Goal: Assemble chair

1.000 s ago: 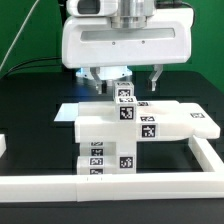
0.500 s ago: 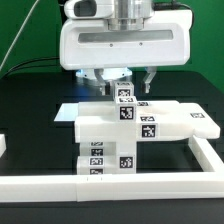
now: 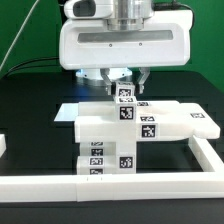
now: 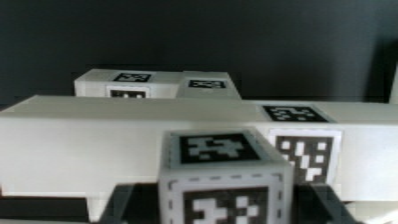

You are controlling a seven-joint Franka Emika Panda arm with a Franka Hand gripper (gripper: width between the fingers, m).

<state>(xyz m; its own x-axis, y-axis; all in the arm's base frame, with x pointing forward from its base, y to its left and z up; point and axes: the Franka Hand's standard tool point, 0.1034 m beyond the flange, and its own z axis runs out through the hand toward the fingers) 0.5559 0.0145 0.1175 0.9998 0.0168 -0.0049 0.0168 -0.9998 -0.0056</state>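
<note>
chair post (image 3: 124, 96) between closing gripper (image 3: 124, 84) fingers

hand (image 3: 124, 80) fingertips hidden behind tagged block (image 3: 125, 96), wrist view blurred

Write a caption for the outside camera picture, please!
Robot gripper closing around a small tagged block atop the white chair parts.

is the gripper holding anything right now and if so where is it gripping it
Yes. The gripper straddles the top of a small tagged white block, and its fingers clamp the block.
</note>
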